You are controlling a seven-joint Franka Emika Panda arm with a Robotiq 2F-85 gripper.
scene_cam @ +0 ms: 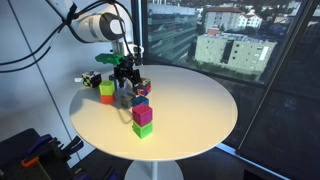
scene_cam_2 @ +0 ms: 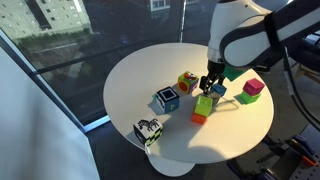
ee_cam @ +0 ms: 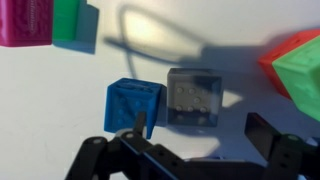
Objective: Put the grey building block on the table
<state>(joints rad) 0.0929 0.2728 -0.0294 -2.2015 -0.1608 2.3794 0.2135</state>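
In the wrist view the grey building block [ee_cam: 195, 98], a dark cube with studs on top, rests on the white table [ee_cam: 60, 110]. It stands right beside a blue block [ee_cam: 133, 105]. My gripper [ee_cam: 197, 125] is open and empty, with its fingers spread on either side just short of the grey block and not touching it. In both exterior views the gripper [scene_cam: 125, 82] [scene_cam_2: 212, 85] hangs low over the table [scene_cam: 200, 110] [scene_cam_2: 150, 70] among the blocks and the grey block is at least partly visible.
A green block on an orange one [scene_cam_2: 203, 107] [ee_cam: 300, 60] stands close by. A magenta-and-green stack [scene_cam: 143, 120] [ee_cam: 40, 22] is also near. A multicoloured cube [scene_cam_2: 187, 82], a blue-and-white cube [scene_cam_2: 166, 99] and a black-and-white cube [scene_cam_2: 148, 131] sit further off.
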